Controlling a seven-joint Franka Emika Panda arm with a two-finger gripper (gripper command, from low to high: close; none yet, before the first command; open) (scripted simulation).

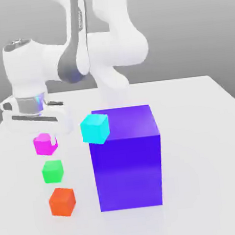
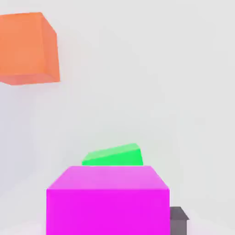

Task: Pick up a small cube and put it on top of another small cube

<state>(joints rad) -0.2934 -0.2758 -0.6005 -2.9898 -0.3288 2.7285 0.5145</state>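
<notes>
Gripper [image 1: 46, 143] is clamped on the pink cube [image 1: 43, 143], held in the air; green cube [image 1: 52, 171] sits just below it, so basically straight down next.

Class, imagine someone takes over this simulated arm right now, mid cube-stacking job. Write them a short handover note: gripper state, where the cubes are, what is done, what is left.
Gripper: shut on the magenta cube, held clear of the table, above the green cube.
Cubes: green cube and orange cube sit in a line on the table, at the exterior view's left of the big purple-blue block. A cyan cube shows at the block's upper corner; whether it rests on the block I cannot tell.
Done: magenta cube picked up.
Left: probably lower it squarely onto the green cube, release, withdraw.
</notes>
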